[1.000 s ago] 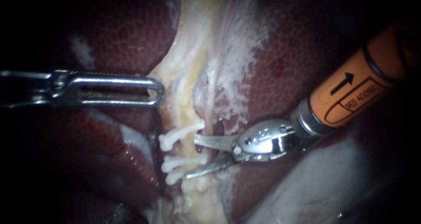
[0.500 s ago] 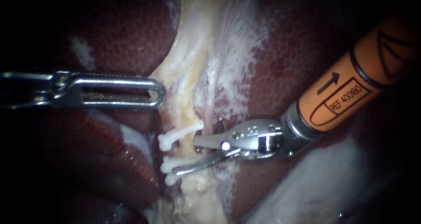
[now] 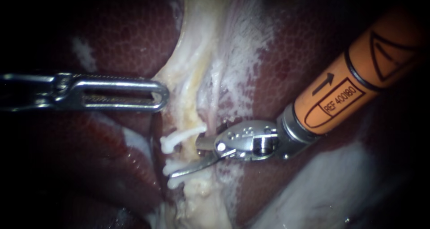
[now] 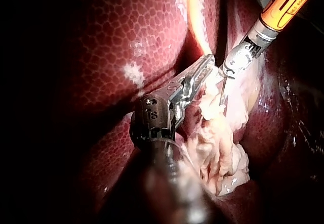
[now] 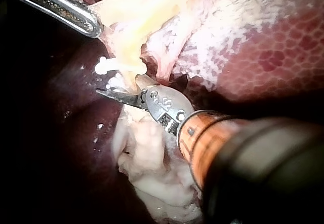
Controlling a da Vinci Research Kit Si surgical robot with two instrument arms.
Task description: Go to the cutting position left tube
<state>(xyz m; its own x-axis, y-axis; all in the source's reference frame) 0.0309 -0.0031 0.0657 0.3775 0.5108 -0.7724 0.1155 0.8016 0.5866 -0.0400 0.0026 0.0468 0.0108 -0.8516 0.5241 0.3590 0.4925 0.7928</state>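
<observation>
Right instrument (image 3: 184, 158), entering from upper right: blade jaws open at frame centre, straddling the left tube (image 3: 193, 114) between the upper clip (image 3: 179, 138) and the lower clips (image 3: 168, 167), not closed on it. The tube runs top to bottom and the blades lie across it. Left instrument (image 3: 161, 94), mid-left: jaws closed on the edge of the pale tissue (image 3: 183, 72); the right instrument is nearer and probably needs only a slight leftward advance.
</observation>
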